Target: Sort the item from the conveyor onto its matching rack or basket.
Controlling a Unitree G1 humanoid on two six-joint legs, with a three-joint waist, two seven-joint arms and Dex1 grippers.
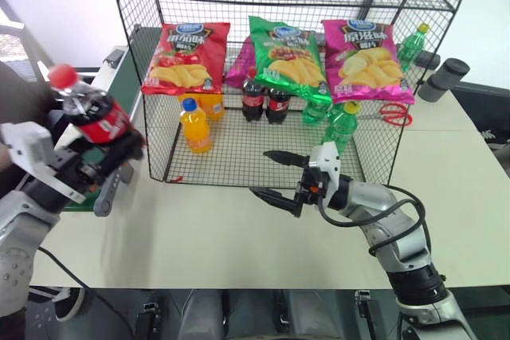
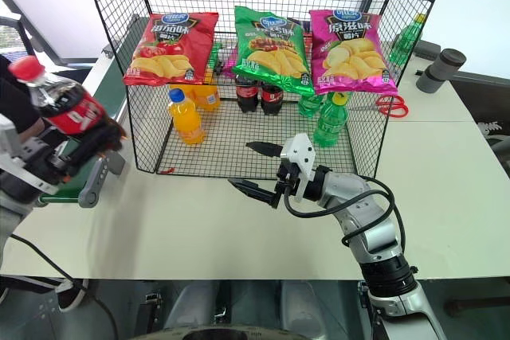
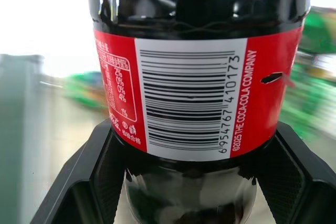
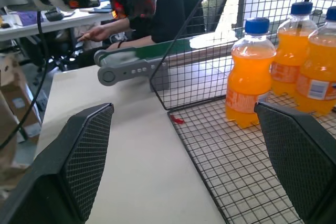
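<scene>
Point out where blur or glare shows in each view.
Left wrist view: the cola bottle is sharp with glints on its shoulder, the background smeared and blown out white. Right wrist view: bright window glare behind the orange soda bottles. Head views: evenly lit, the rack crisp.

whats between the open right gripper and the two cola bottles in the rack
The rack's front mesh wall and bare wire floor separate the right gripper from the two cola bottles; nothing else, seen in the left eye view.

A mock shop set up in a lab or office is suggested: a wire rack (image 1: 239,157) stocked with crisp bags (image 1: 187,57) and soda bottles (image 1: 195,127) is placed on a table (image 1: 239,236), a conveyor (image 4: 136,61) is fixed at its edge, and a person (image 4: 152,9) is seated at a desk (image 4: 31,24) behind.
</scene>
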